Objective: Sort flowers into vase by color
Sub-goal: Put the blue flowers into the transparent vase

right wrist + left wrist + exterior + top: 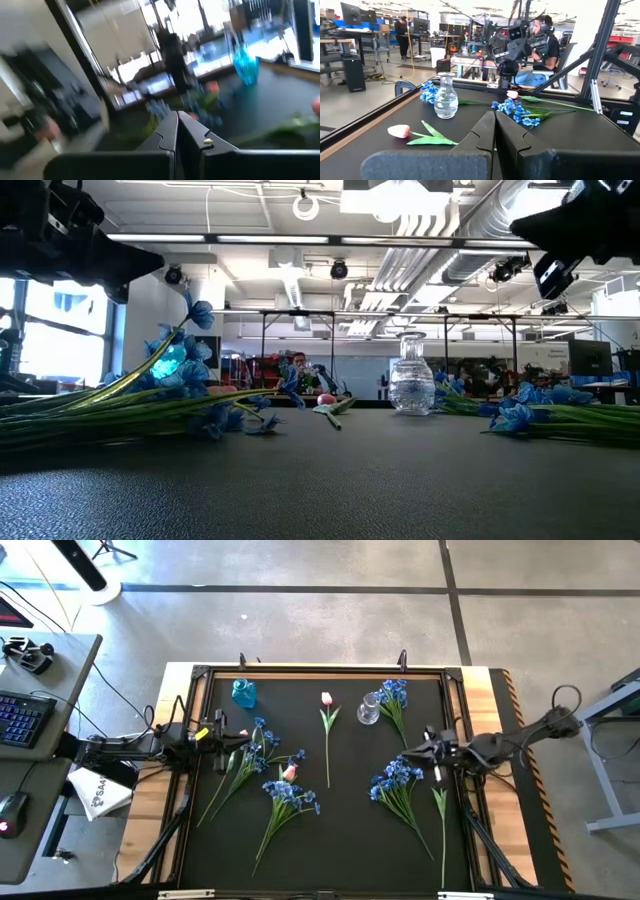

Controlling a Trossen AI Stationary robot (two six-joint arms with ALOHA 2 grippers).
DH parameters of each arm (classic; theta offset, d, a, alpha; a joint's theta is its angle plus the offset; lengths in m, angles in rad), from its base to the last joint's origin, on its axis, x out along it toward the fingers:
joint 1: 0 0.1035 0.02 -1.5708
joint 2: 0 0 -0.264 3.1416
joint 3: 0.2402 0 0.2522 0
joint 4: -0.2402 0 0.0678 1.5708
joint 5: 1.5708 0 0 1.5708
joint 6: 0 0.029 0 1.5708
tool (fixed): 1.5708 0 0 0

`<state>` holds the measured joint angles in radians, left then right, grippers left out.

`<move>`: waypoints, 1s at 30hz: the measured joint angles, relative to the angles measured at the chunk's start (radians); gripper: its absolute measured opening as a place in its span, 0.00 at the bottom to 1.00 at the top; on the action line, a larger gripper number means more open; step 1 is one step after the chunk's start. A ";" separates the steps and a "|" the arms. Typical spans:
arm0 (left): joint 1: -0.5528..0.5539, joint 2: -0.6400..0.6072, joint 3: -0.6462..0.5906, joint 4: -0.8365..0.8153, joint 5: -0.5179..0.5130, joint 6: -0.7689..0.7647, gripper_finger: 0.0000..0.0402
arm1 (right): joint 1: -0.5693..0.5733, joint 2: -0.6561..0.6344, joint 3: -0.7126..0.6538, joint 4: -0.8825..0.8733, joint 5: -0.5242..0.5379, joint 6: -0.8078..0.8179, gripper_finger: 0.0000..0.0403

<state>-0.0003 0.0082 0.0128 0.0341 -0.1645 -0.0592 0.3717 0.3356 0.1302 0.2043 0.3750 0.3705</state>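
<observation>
Pink tulips and bunches of blue blossoms lie flat on the black table. One tulip [326, 700] lies between the blue vase [244, 693] and the clear vase [369, 710]; another tulip [290, 772] lies among the blue bunches [257, 748] on the left. More blue bunches lie beside the clear vase [392, 694] and on the right [395, 780]. My left gripper [240, 733] is shut above the left bunches and holds nothing. My right gripper [415, 748] is shut above the table's right part and also holds nothing. The left wrist view shows shut fingers [495, 131], the clear vase [446, 102] and a tulip [399, 131].
A long green stem with a leaf [441, 815] lies near the table's right near corner. The raised black frame [320, 670] rims the table. People sit and stand in the room beyond. Bare mat shows in the middle near part [350, 850].
</observation>
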 joint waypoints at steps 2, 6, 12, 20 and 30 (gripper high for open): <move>0.000 0.000 0.000 0.001 -0.002 -0.001 0.00 | 0.000 0.099 0.096 -0.129 0.000 0.031 0.00; 0.000 0.000 0.000 0.001 -0.002 -0.019 0.00 | 0.000 0.302 0.320 -0.474 -0.014 0.163 0.02; 0.000 0.000 0.000 0.002 -0.015 -0.037 0.00 | 0.015 0.627 0.605 -0.847 -0.214 0.432 0.19; 0.000 0.000 0.000 0.026 -0.084 -0.042 0.00 | 0.149 1.006 0.775 -0.940 -0.418 0.736 0.51; 0.000 0.000 0.000 0.039 -0.083 -0.123 0.00 | 0.331 1.234 0.755 -0.957 -0.437 1.097 0.64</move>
<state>-0.0008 0.0082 0.0128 0.0733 -0.2470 -0.1824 0.7024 1.5697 0.8849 -0.7524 -0.0618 1.4672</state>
